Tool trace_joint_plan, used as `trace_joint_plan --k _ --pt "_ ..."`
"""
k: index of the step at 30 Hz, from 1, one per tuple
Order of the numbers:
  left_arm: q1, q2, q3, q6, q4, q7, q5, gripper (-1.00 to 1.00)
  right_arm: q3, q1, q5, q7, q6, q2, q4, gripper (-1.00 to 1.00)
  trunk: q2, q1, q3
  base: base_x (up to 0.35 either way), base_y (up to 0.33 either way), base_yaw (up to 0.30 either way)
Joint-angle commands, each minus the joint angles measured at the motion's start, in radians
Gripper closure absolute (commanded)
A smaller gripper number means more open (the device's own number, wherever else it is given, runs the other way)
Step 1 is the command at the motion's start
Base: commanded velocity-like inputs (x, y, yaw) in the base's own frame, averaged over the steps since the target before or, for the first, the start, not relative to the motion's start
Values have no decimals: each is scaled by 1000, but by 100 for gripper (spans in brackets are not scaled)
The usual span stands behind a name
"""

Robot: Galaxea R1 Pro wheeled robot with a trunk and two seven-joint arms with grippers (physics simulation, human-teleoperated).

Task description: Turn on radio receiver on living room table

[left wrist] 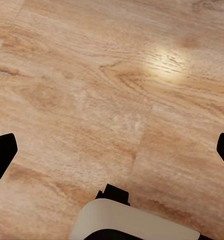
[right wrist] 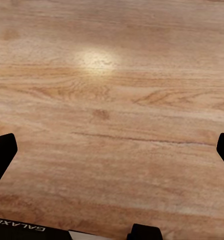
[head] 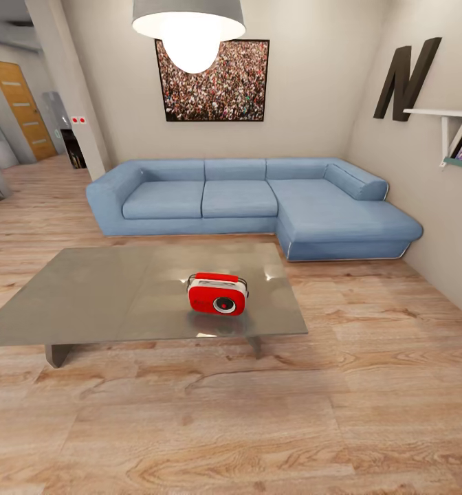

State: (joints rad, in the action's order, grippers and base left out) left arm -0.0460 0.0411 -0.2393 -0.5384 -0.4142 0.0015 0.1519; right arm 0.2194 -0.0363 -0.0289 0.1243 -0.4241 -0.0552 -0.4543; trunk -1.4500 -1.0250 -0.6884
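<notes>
Radio receiver (head: pixel 217 294) seen upright on the table (head: pixel 86 295) in the living room.

It is placed toward the table's right end, near the front edge, dial facing the camera, with the blue sofa (head: pixel 251 206) beyond. The left gripper (left wrist: pixel 112 150) and right gripper (right wrist: pixel 112 150) are held wide open, empty, over plank floor (head: pixel 258 426).
</notes>
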Motion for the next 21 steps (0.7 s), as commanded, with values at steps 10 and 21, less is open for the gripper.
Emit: trace_joint_plan --k 10,21 --pt "0 -3 3 70 -6 -1 1 -100 -5 -1 1 -2 44 2 1 -100 0 0 0 0 0 0" --pt "-2 -2 5 374 -237 -5 0 -100 -9 -1 78 -3 525 2 -394 -100 0 0 0 0 0 0"
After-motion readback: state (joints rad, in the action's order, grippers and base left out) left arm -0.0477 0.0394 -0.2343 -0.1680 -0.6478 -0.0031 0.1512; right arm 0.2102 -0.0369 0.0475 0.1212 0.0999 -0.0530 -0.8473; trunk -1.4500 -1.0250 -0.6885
